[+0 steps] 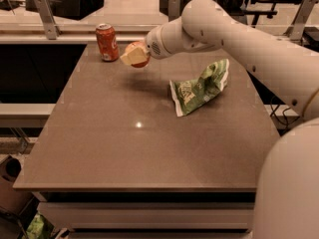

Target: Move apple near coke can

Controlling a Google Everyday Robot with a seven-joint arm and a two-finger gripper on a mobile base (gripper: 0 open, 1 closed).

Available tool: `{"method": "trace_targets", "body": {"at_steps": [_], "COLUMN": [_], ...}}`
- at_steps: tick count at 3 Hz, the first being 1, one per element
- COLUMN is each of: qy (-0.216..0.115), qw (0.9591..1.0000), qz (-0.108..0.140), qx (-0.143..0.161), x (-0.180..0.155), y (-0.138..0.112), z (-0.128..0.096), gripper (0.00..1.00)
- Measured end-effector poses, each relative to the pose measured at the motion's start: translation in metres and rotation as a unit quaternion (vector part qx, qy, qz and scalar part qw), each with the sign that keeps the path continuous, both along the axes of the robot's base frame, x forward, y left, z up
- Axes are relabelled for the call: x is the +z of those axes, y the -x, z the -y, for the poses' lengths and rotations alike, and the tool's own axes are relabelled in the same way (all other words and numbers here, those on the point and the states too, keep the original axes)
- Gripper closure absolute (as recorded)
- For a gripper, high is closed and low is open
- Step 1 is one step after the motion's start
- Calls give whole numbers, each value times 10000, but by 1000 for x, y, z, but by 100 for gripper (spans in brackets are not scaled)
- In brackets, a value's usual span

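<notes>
My claw (132,57) is clamped on the apple (139,48), holding it in the air above the worktop (124,148), close beside the can (107,42) on the side facing the green snack bag (199,86). I judge the best move is to lower it straight down, short of the can so nothing gets knocked. I'd let go only once the apple sits steady, since it may roll.

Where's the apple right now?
In the camera view, the apple is in the hand, above the table at its far left, just right of the can.
</notes>
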State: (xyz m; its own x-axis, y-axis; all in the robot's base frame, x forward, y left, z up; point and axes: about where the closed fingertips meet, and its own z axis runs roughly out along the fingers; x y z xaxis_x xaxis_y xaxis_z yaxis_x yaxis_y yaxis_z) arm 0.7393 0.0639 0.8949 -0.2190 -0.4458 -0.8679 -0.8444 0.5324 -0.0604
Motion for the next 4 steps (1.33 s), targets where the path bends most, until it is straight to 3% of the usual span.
{"method": "trace_targets", "body": {"at_steps": [2, 3, 4], "qy": [-205, -195, -195], "qw": [9995, 9995, 9995], "qz": [-218, -234, -247], "qx": [-79, -56, -37], "x": [-43, -44, -46], "y": [-44, -42, -42], "z": [-24, -27, -29], "gripper": [100, 82, 58]}}
